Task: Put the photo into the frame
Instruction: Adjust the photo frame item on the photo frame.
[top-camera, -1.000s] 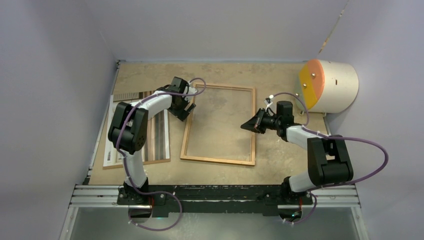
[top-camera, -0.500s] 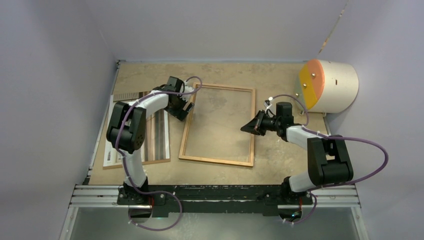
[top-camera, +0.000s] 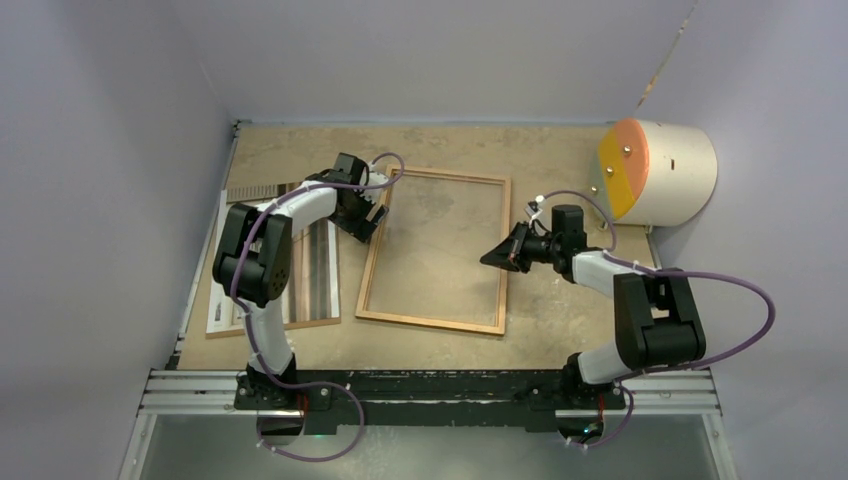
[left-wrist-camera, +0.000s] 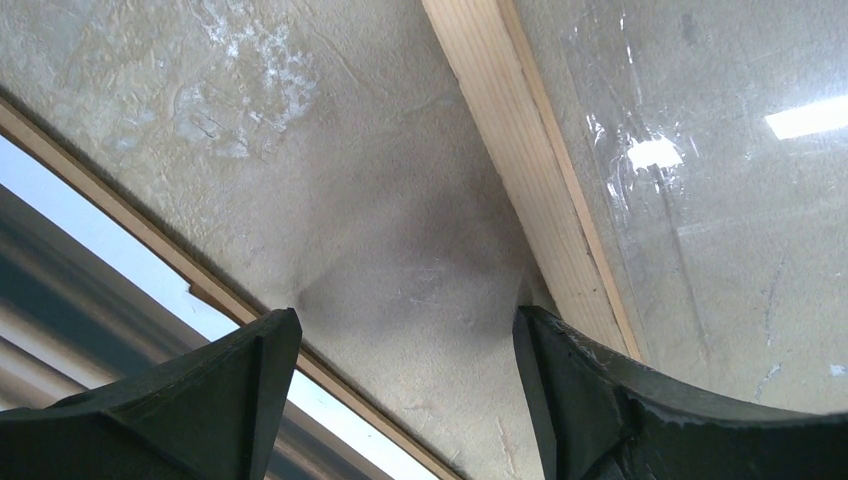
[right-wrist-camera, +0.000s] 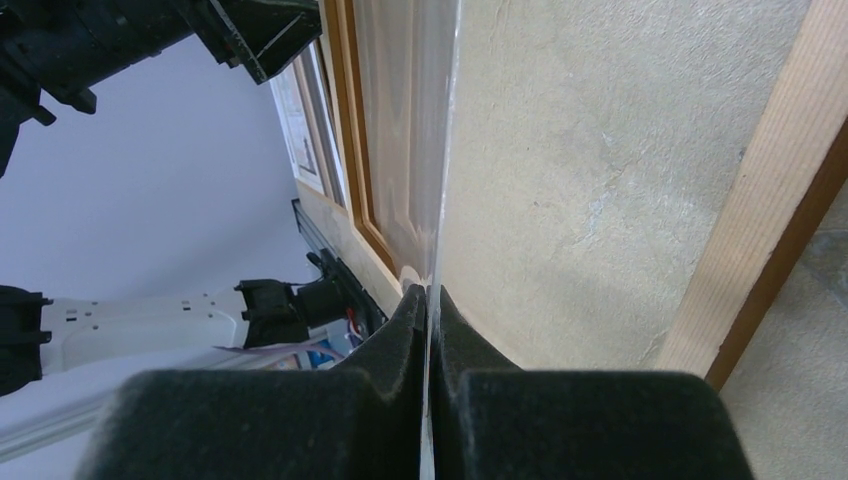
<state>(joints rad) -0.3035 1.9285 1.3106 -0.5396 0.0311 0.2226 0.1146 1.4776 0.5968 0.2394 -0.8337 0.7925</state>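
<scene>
The photo (top-camera: 318, 272) lies on a brown board (top-camera: 270, 328) at the near left, outside the frame (top-camera: 430, 322). The right gripper (right-wrist-camera: 428, 300) pinches the glass pane (right-wrist-camera: 405, 130), perhaps tilting it up. The frame's near corner has just slid slightly left. Farther back, the left gripper (left-wrist-camera: 400, 330) hangs spread and empty. The photo, I judge, must wait.

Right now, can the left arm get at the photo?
Probably yes: the left gripper is open and empty, just beside the photo, which lies flat with nothing resting on it. The frame sits on its other side, not between them.
</scene>
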